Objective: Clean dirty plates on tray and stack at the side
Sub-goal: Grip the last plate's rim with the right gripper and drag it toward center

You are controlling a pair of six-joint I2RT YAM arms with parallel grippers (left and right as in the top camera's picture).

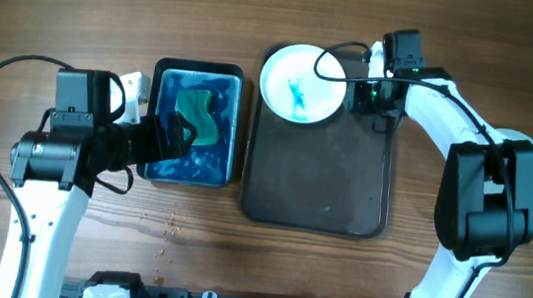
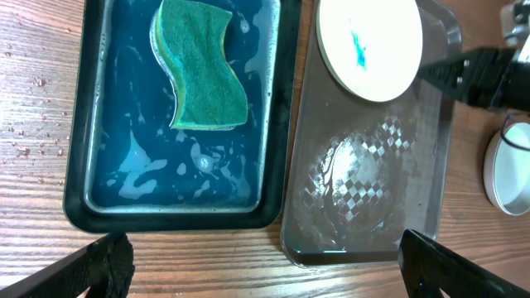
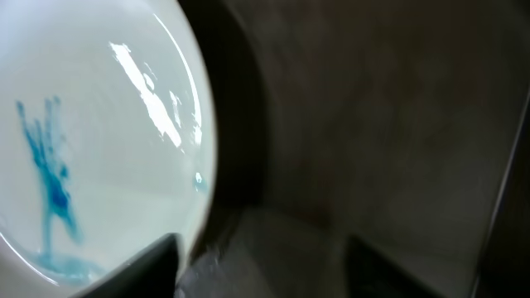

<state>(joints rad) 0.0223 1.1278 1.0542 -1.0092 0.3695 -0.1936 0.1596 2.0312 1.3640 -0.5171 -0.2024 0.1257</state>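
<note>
The round white shallow plate sits in the upper left corner of the big dark brown tray with rounded corners. It has a thin blue smear in the middle, so I think it is there waiting to be wiped.

The right claw is low on the tray, just beside the plate's right rim. Its two fingers are spread and pinch nothing. It looks ready to steady the plate.

The left claw is spread as wide as it goes. It hangs over the black box of blue water, near the wavy green sponge, likely to pick it up.

The sponge looks soft and soaked. The plate is smooth and shiny, and so is the wet tray floor. Drops dot the brown wooden surface.

At the right edge, partly hidden by the arm, is another round white dish, probably the clean pile.
</note>
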